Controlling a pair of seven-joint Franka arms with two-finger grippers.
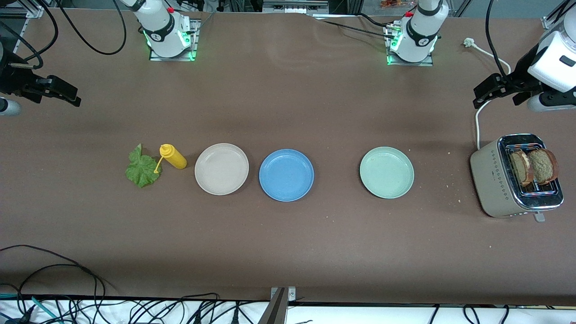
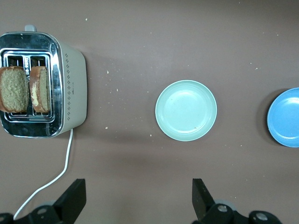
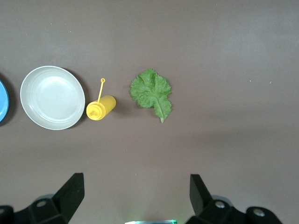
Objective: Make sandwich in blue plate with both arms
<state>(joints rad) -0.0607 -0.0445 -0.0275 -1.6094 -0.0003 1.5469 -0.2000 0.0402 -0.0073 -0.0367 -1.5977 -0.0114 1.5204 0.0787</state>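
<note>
The blue plate (image 1: 286,175) lies bare in the middle of the table, and its rim (image 2: 285,117) shows in the left wrist view. Two toasted bread slices (image 1: 522,167) (image 1: 543,165) stand upright in the toaster (image 1: 495,180) at the left arm's end. A green lettuce leaf (image 1: 142,167) lies flat on the table toward the right arm's end. My left gripper (image 1: 479,96) hangs open over bare table by the toaster, nothing between its fingers (image 2: 77,191). My right gripper (image 1: 72,96) hangs open over bare table at its own end, holding nothing.
A beige plate (image 1: 221,168) and a pale mint plate (image 1: 386,172) flank the blue one. A yellow squeeze bottle (image 1: 173,156) lies between the lettuce and the beige plate. The toaster's white cord (image 1: 478,126) runs toward the arm bases. Loose cables line the table's near edge.
</note>
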